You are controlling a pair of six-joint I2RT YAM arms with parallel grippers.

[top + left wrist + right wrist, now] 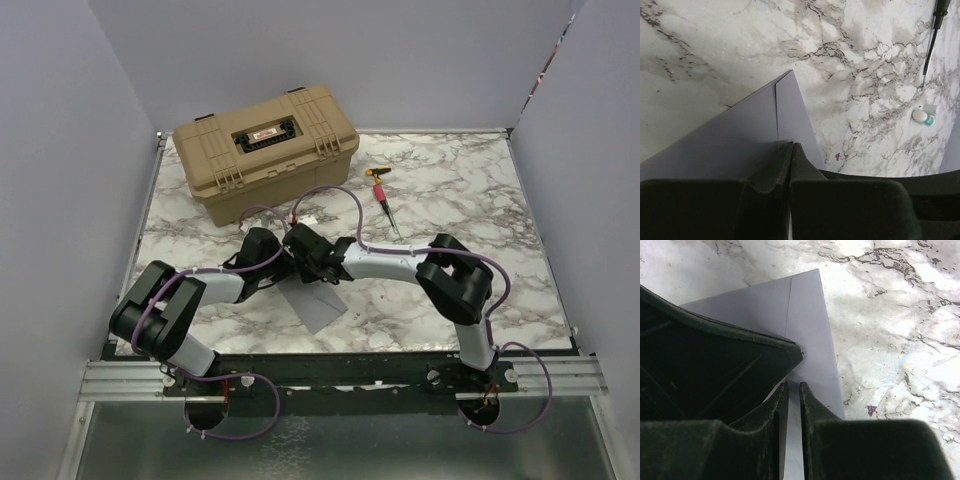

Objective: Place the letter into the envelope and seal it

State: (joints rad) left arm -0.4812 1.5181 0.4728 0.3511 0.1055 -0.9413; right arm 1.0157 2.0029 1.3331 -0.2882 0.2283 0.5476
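Pinching the envelope (740, 135) with the left pincer (791, 146), shut tight on the back part of the paper, by the fold line. Holding the right pincer (794, 385) over it, just beside the left one, part open with no paper gripped in it. Probably gripped by the left one so the thin sheet does not flop or slide, and so one side can be pulled or pressed flat for the seal.

Seen from above at the near middle of the bench (450, 190), under the two wrists, with one corner poking out toward the front. Looks tipped up a bit at the held part, low at the far corner.

No sign of the letter anywhere. Maybe inside already; cannot tell.

Flat, thin, smooth paper, grey-lilac, with one straight fold line and a sharp point at the far end. Easy to bend or crease, so best handled gently.

Hard white stone look on the bench, with grey veins. Far back, a tan case (265, 145), boxy and ribbed, lid down. Near it, a thin screwdriver (385, 200).
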